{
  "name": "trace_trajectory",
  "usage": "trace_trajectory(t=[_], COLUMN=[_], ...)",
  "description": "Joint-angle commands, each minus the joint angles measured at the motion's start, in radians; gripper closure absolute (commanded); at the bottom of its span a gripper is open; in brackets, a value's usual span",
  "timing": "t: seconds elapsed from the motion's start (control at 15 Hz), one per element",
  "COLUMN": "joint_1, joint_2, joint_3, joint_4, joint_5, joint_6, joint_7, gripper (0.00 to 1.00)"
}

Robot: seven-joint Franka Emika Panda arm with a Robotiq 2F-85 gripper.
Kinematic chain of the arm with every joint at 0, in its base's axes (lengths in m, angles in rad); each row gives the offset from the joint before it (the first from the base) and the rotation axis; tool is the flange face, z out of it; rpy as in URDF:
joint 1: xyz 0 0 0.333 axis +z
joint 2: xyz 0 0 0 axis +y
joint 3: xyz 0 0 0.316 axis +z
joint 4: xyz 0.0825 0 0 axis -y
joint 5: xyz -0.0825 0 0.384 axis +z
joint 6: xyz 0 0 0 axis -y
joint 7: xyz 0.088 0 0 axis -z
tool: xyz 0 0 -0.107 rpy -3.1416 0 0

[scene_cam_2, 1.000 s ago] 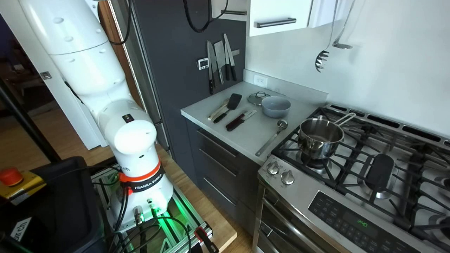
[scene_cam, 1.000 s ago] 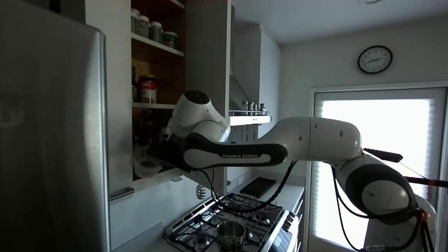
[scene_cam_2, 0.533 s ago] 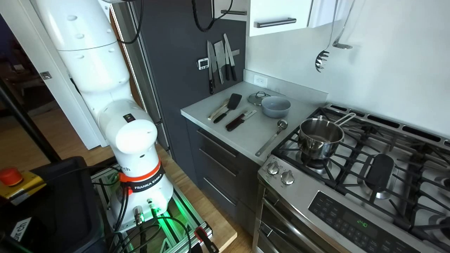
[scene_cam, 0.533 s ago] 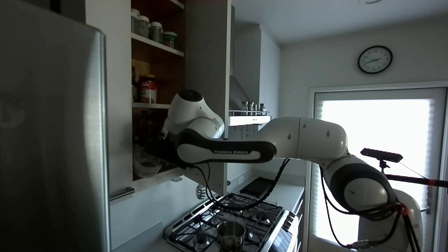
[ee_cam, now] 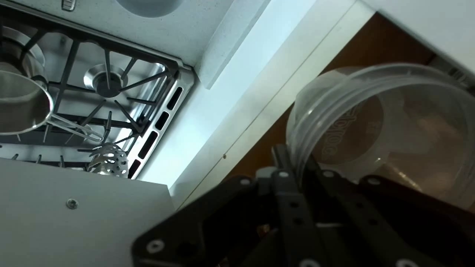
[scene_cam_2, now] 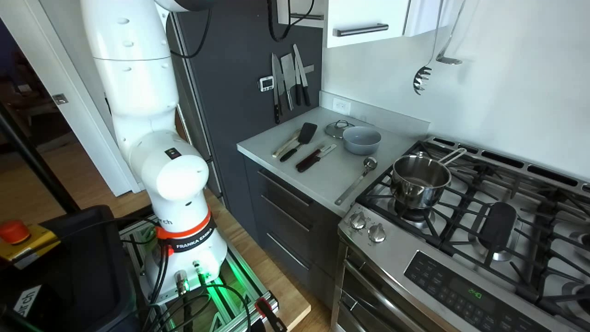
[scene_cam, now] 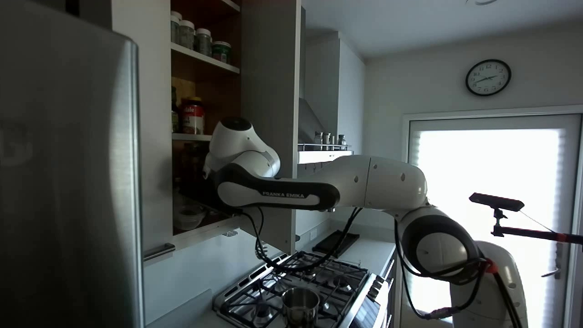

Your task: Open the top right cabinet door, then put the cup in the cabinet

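Kitchen's steel fridge [scene_cam: 68, 173] fills far left; beyond it, low inside the cabinet [scene_cam: 223, 98], we see the cup [scene_cam: 187, 220], its rim pinched in the jaws; rightward, the top right cabinet door [scene_cam: 271, 91] stands open. Opening is done, we judge; settling and release remain.

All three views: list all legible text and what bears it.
"FRANKA EMIKA": robot arm
"FRANKA EMI", partial: black band
"2:40": oven display
"rch", partial: robot shoulder, white label
"dale", partial: red jar
"12": wall clock, other numerals faint
Too blurred: cup, other jars
Too small: oven keypad
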Motion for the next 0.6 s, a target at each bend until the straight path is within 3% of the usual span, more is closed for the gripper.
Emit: trace_trajectory(t=[0.0,0.2,0.33,0.53], joint_1=[0.013,0.015,0.016,0.016], joint_2=[0.065,0.093,0.107,0.122], joint_3=[-0.003,-0.004,-0.005,-0.006], joint_4=[0.09,0.125,0.144,0.169], joint_5=[-0.031,-0.035,-0.038,-0.04], joint_6=[-0.051,-0.067,-0.078,-0.085], joint_7=[0.026,0.028,0.031,0.036], gripper=[0.98,0.93,0.65,0.45])
